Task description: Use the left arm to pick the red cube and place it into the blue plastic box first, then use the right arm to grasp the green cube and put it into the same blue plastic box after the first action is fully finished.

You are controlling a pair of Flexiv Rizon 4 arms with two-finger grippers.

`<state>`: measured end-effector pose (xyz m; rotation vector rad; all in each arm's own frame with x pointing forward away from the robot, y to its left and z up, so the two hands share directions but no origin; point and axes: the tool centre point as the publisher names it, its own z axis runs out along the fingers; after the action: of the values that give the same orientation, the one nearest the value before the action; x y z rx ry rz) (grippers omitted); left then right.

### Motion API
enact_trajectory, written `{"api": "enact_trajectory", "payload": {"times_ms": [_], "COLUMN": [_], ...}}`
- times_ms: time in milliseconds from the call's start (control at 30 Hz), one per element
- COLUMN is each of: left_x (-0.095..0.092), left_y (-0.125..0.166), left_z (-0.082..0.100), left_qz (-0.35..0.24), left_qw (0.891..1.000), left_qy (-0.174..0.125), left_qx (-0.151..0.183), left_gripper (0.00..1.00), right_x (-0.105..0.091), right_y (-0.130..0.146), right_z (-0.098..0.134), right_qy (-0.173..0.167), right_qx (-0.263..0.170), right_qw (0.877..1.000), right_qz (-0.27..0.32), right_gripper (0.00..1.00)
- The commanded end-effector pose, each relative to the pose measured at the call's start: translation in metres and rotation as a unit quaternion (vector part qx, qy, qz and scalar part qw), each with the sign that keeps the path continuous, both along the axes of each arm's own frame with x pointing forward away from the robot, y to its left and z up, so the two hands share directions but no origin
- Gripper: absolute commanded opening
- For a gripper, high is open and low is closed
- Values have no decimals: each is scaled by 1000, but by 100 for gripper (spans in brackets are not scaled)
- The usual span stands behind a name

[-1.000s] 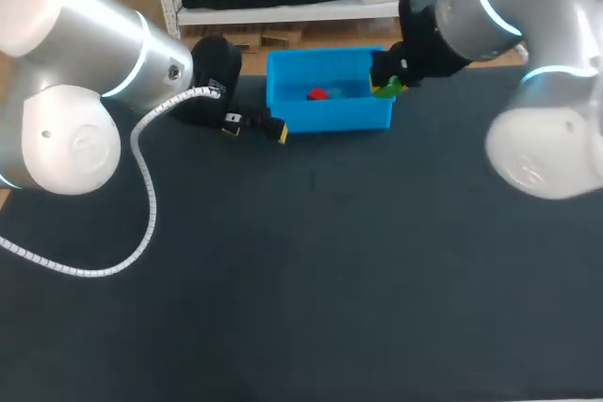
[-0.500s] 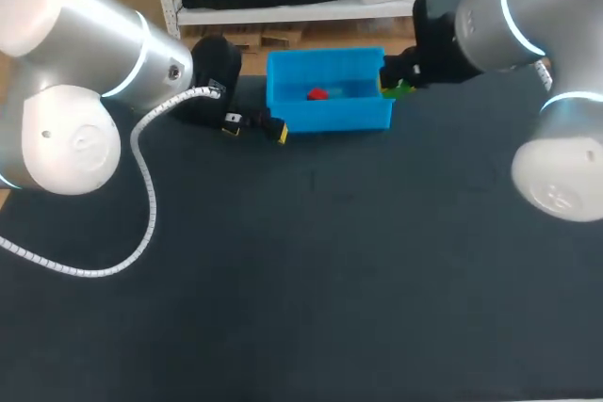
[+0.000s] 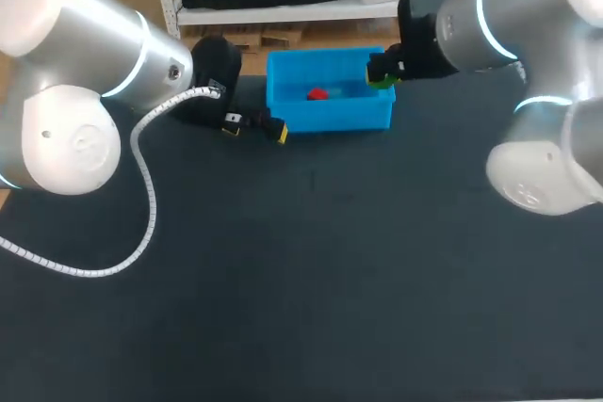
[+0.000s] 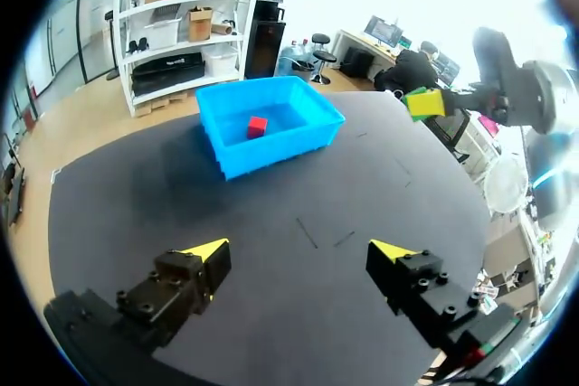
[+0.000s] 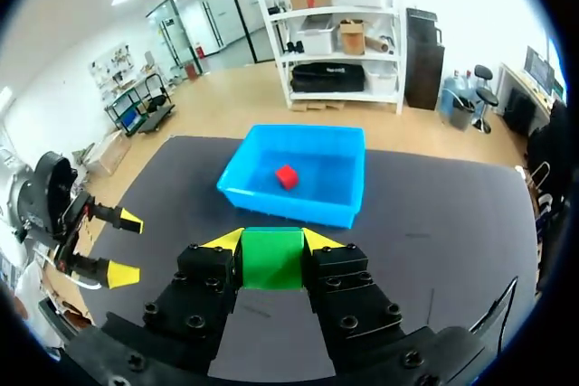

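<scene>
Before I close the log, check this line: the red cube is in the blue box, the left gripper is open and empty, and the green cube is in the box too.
One part is wrong. The green cube is not in the blue box. The right wrist view shows it held between the right gripper's fingers, with the box ahead. The red cube is in the box, and the left gripper is open and empty.

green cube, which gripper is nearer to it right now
Right. The right gripper is shut on the green cube, at the right rim of the blue box. The left gripper is open, off the box's left side, apart from the cube.
</scene>
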<state>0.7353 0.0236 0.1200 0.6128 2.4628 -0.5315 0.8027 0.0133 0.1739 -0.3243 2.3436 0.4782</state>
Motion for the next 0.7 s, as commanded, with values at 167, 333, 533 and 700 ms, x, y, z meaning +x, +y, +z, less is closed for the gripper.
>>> {"api": "enact_trajectory", "payload": {"times_ms": [167, 333, 533, 700], "left_x": [0, 0, 0, 0], "left_y": [2, 2, 2, 2], "left_z": [0, 0, 0, 0], "left_qz": [-2, -2, -2, -2], "left_qw": [1000, 1000, 1000, 1000], "left_qy": [-1, -1, -1, -1], "left_qx": [-3, -3, -3, -3], "left_gripper": [100, 100, 100, 100], "right_x": [49, 77, 113, 139], "right_y": [18, 25, 34, 46], "right_z": [-23, -36, -52, -63], "right_qy": [-9, -11, -7, -4], "right_qx": [-1, -5, -11, -20], "right_qw": [1000, 1000, 1000, 999], "right_qz": [5, 11, 26, 41], "right_gripper": [0, 0, 0, 0]}}
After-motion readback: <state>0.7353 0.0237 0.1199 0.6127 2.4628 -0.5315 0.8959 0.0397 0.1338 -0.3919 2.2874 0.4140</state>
